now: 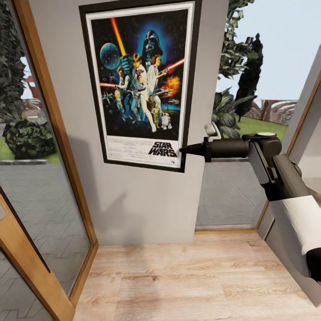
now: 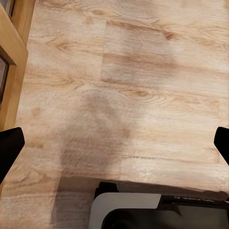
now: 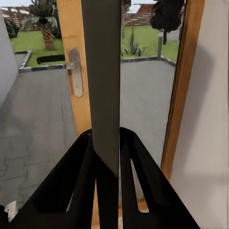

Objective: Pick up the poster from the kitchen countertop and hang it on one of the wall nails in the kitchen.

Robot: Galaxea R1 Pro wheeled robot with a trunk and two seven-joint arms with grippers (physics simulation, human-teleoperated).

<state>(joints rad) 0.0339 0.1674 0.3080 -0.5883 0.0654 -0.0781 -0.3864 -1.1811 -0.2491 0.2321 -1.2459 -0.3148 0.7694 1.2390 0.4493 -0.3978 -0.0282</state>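
Observation:
The Star Wars poster (image 1: 140, 84) stands upright in the air in front of the narrow grey wall (image 1: 133, 209), black frame and logo showing. My right gripper (image 1: 183, 150) reaches in from the right and is shut on the poster's lower right edge. In the right wrist view the poster's grey edge (image 3: 102, 71) runs between the two black fingers (image 3: 138, 167), with the right gripper (image 3: 106, 138) pinched on it. My left gripper (image 2: 114, 145) hangs over the wooden floor (image 2: 119, 71), open, its fingertips (image 2: 9, 148) far apart and nothing between them. The kitchen countertop is out of view. No wall nail is visible.
A wooden-framed glass door (image 1: 49, 147) stands left of the wall and a tall window (image 1: 236, 187) right of it. Light wooden floor (image 1: 187, 276) lies below. Another door with a metal handle (image 3: 75, 71) shows behind the poster edge. My base (image 2: 143, 212) shows in the left wrist view.

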